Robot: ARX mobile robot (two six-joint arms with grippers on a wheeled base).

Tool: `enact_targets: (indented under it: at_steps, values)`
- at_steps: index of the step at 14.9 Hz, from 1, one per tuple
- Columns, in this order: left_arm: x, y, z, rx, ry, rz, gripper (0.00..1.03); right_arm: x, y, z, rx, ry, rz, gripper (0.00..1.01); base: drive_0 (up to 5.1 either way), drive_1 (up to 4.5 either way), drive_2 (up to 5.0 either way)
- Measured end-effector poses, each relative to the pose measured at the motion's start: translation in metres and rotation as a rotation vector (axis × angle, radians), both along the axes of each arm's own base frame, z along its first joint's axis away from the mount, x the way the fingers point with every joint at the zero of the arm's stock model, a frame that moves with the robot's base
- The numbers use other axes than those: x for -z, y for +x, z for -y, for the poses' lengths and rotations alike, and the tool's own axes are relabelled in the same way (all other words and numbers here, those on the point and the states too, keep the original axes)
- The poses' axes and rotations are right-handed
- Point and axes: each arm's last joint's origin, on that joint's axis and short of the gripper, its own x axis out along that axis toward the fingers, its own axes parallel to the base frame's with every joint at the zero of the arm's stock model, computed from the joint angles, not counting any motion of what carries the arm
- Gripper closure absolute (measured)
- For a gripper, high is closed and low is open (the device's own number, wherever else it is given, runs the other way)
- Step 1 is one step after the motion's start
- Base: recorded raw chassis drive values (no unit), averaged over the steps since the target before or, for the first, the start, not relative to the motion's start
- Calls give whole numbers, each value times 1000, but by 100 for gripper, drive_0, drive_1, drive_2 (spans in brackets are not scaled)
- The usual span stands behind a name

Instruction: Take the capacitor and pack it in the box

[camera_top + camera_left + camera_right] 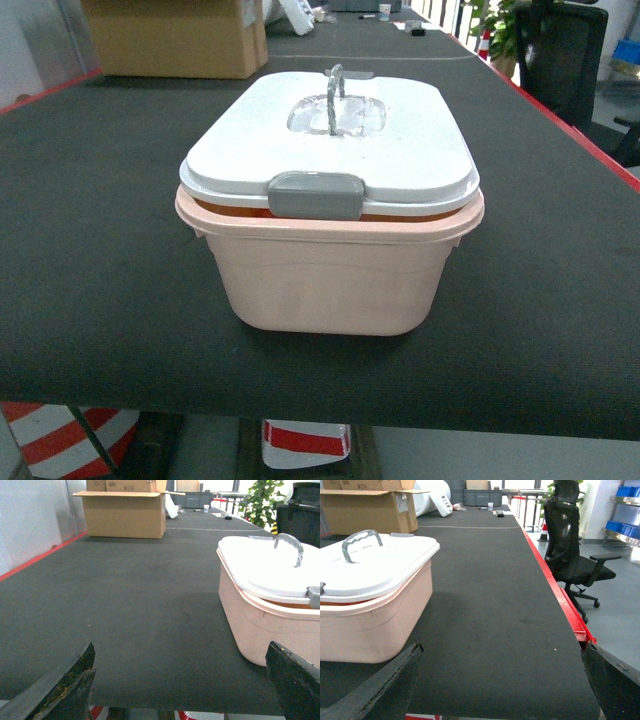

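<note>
Since the lid [330,140] sits on the box [330,275] with an orange strip showing under its front edge, it looks rested on rather than pressed home, and no capacitor shows in any view, so whether one is inside cannot be told. The box stands near the front edge of the dark bench [90,250], roughly centred in the head view, with the left tool [182,680] back at the bench edge to its left and the right tool [502,680] back at the edge to its right; neither touches it. Both tools stand wide apart, fingers at the frame corners, holding nothing. The box is thin pale pink plastic, probably light and a bit flexible in the walls, smooth and likely slippery, so a side pinch could slide or shove it along the mat. The lid is stiff white plastic with a grey front latch [316,195] and an upright grey handle [335,85] over a clear middle panel; the handle is the obvious place to grip, being narrow and raised clear of the surface. The latch appears unclipped, but that is a guess. If lifted by the handle the lid should come off easily; the box may need steadying at the rim. A cardboard carton [175,35] stands well behind, and an office chair [570,545] off the right side.
</note>
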Motion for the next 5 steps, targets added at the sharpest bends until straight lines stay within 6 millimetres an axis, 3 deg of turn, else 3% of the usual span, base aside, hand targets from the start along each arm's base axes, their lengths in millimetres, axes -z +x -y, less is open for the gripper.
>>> enact_targets:
  at_steps: [5]
  values:
    - [0, 0, 0, 0, 0, 0, 5, 0, 0, 0, 0, 0, 0, 3, 0, 0, 0]
